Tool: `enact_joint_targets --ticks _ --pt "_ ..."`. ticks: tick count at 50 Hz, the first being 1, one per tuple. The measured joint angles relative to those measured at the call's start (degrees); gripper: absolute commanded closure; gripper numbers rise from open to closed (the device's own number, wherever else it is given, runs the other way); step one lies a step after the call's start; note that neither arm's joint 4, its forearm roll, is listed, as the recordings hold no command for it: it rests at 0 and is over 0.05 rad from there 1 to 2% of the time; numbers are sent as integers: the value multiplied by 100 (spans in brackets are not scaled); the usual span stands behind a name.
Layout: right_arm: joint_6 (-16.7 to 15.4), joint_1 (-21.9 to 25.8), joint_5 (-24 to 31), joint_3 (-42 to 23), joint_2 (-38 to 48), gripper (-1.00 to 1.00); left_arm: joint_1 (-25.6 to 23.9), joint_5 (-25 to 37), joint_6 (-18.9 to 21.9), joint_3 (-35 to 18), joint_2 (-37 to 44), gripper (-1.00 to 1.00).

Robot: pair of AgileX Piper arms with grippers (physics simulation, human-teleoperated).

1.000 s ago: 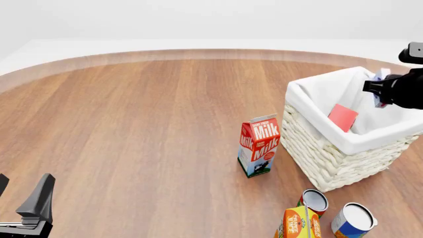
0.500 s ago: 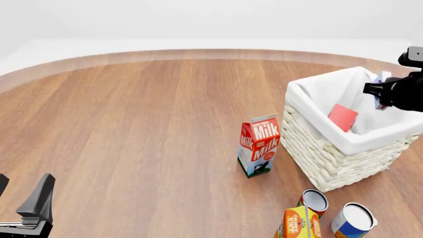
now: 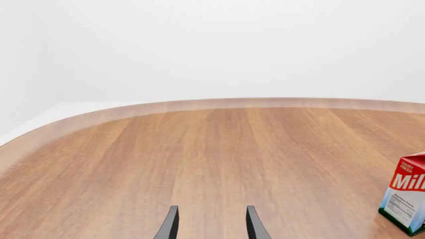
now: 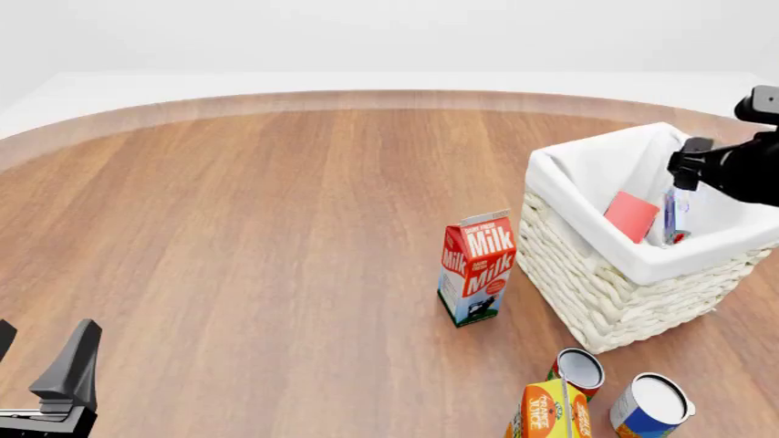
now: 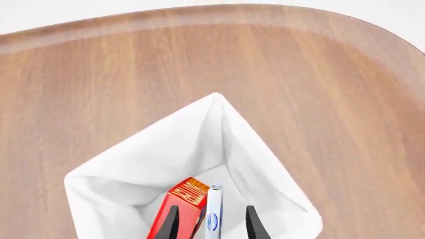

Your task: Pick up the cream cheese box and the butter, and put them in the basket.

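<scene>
While the right gripper (image 5: 211, 221) hangs open above the basket (image 4: 608, 274), the cream cheese box (image 4: 676, 214) stands free just below its fingertips — beside the butter (image 4: 630, 216) — inside the liner; the left gripper (image 3: 211, 224) rests open.

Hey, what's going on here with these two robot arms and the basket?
The right gripper hovers open over the white wicker basket. The cream cheese box stands on edge inside the basket, just below the gripper and out of its grasp, next to the butter, which is already in there. The left gripper sits open and idle, away from the basket. A milk carton stands on the table beside the basket.
</scene>
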Motion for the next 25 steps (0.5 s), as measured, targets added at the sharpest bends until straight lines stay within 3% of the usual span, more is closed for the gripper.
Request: enact_joint_targets --ticks 25 --pt "-69 178 160 -10 -295 -100 0 0 0 0 0 -100"
